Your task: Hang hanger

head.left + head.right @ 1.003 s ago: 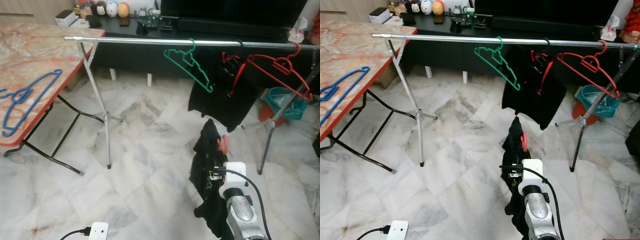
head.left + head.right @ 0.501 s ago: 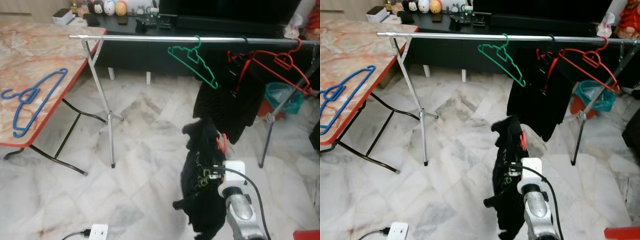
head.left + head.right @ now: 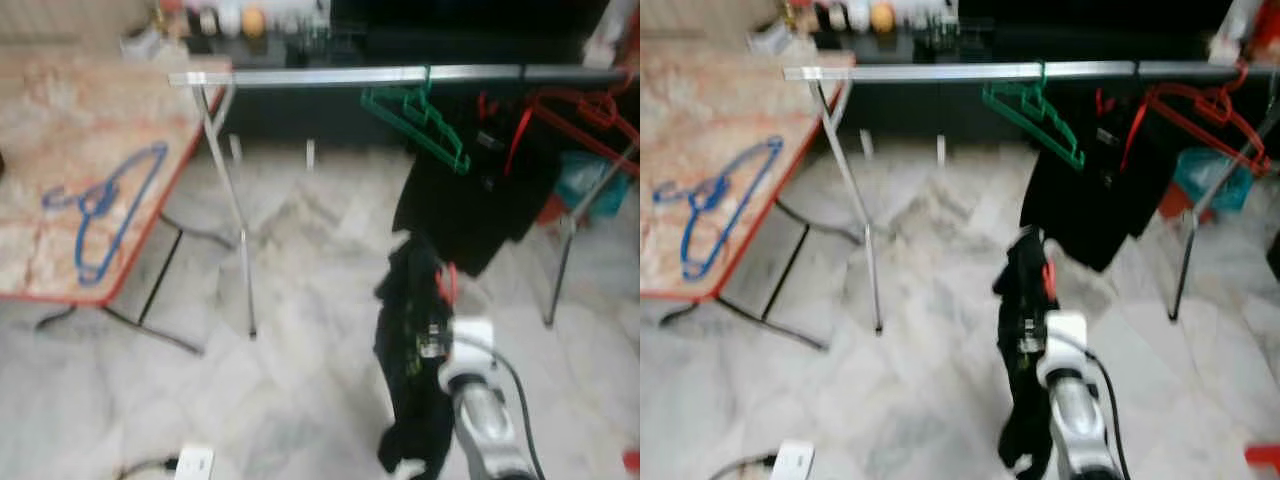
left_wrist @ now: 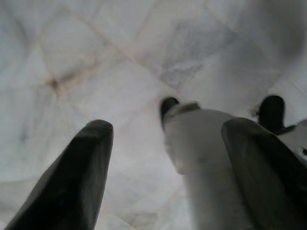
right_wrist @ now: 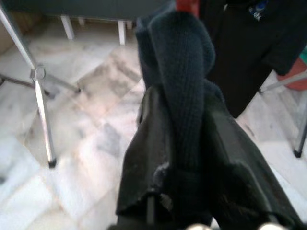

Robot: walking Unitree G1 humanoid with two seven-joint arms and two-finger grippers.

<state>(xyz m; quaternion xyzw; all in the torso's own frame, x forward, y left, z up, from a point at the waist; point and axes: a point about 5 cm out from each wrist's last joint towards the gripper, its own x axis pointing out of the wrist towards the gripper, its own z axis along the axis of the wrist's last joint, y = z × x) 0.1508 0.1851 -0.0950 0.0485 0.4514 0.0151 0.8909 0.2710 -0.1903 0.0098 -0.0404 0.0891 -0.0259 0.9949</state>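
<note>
The head views are blurred. Three hangers hang on the silver rail (image 3: 400,75): a green hanger (image 3: 420,115) bare at 12 o'clock, a red hanger (image 3: 590,120) bare at 2 o'clock near the rail's end, and between them a third, mostly hidden under a hung black garment (image 3: 470,200). A fourth, the blue hanger (image 3: 105,205), lies flat on the marble-topped table (image 3: 60,130) at 10 o'clock, close to its red edge. A fifth, with a red hook (image 3: 447,283), sits in a dark knit garment (image 3: 412,380) that the right end effector (image 5: 182,191) grasps, fingers clenched around the cloth, at 5 o'clock below the rail and apart from it. The hook's tip is cut off in the right wrist view.

The rail's left stretch, from its upright stand (image 3: 235,210) to the green hanger, is bare. Marble floor (image 3: 300,260) lies open between table and rack.

The left end effector (image 4: 163,158) hangs released over the floor, fingers (image 4: 72,182) spread apart.
</note>
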